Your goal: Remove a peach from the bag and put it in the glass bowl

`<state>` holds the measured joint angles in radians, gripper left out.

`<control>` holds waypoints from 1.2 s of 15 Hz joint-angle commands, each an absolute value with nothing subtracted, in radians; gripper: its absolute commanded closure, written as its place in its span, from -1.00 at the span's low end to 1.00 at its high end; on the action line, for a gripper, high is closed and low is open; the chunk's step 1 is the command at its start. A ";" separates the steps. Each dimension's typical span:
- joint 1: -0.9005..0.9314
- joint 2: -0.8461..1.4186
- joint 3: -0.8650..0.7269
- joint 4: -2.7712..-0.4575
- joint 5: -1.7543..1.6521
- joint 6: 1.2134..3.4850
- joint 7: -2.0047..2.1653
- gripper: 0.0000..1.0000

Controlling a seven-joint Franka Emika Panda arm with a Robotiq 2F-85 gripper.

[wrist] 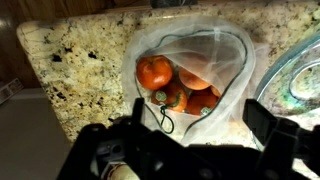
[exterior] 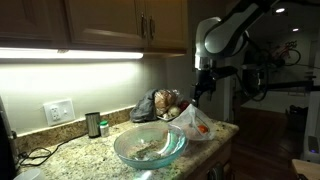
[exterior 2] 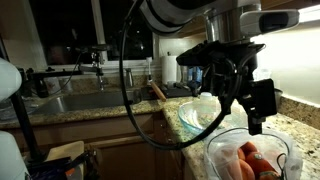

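The translucent plastic bag (wrist: 200, 70) lies open on the granite counter, with several red-orange peaches inside; one peach (wrist: 153, 72) lies at the left of the opening. The bag also shows in both exterior views (exterior: 194, 121) (exterior 2: 250, 158). The large pale blue-green glass bowl (exterior: 150, 146) stands beside the bag; its rim shows in the wrist view (wrist: 300, 80) and in an exterior view (exterior 2: 200, 112). My gripper (wrist: 198, 125) hangs open and empty straight above the bag, fingers apart on either side of it. It also shows in both exterior views (exterior: 201, 88) (exterior 2: 250, 108).
A dark grey-brown lumpy bundle (exterior: 152, 106) sits behind the bowl by the wall. A small dark jar (exterior: 93, 124) stands at the backsplash next to a wall socket (exterior: 60, 111). A sink (exterior 2: 80, 100) lies beyond the counter. The counter edge (wrist: 50, 95) runs left of the bag.
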<state>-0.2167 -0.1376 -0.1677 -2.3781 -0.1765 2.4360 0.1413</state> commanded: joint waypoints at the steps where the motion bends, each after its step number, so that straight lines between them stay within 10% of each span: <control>1: -0.230 -0.106 -0.177 -2.371 -0.191 2.496 0.169 -1.00; 18: -0.222 -0.010 -0.198 -2.318 -0.195 2.537 0.209 -1.00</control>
<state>-0.2249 0.0054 -0.1836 -2.3227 -0.1765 2.5302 0.1831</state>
